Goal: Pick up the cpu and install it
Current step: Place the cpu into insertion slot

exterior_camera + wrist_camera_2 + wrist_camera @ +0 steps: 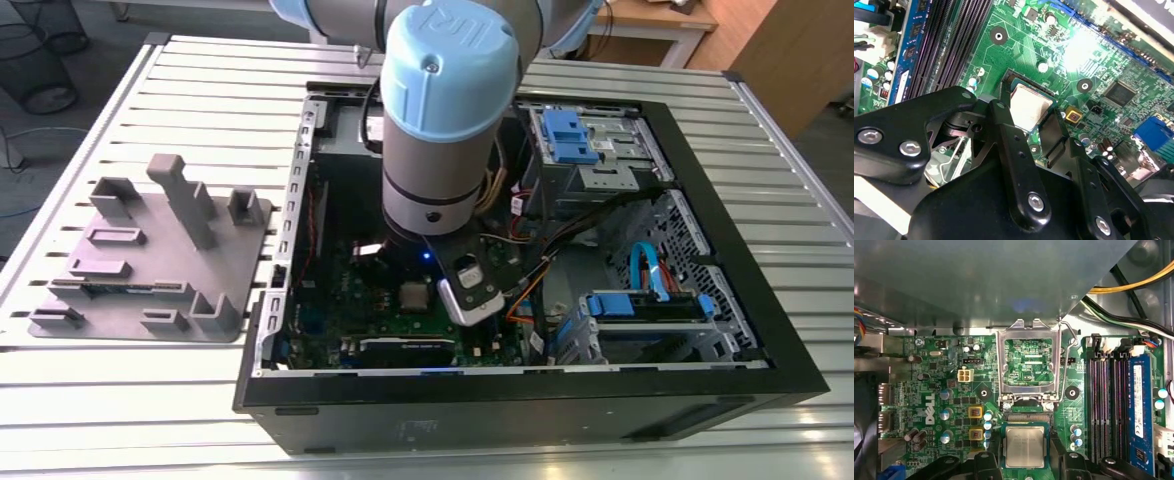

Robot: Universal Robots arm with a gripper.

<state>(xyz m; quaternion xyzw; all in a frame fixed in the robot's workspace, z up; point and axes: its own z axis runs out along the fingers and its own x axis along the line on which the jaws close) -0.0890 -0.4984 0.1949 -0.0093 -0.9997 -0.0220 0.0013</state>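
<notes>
The claw (1028, 462) held the chip (1025, 446) by its edges just over its socket (1026, 418); one sideways bump could have knocked it crooked.

The cpu (1025, 446) is a small, flat, square chip with a silvery-grey metal top that bears faint print. In the first wrist view it is held level and face up between the fingers just above the dark socket (1026, 418) on the green motherboard (944, 390), part of the socket showing past its edge. The hinged metal frame (1026, 365) just beside the socket stands swung open, so the chip's top is uncovered. The dark memory slots (1104, 400) run near it. In the second wrist view the cpu (1030, 107) looks pale and catches the light. In the exterior view it is a small pale square (415, 294) over the board inside the open computer case (747, 380).
</notes>
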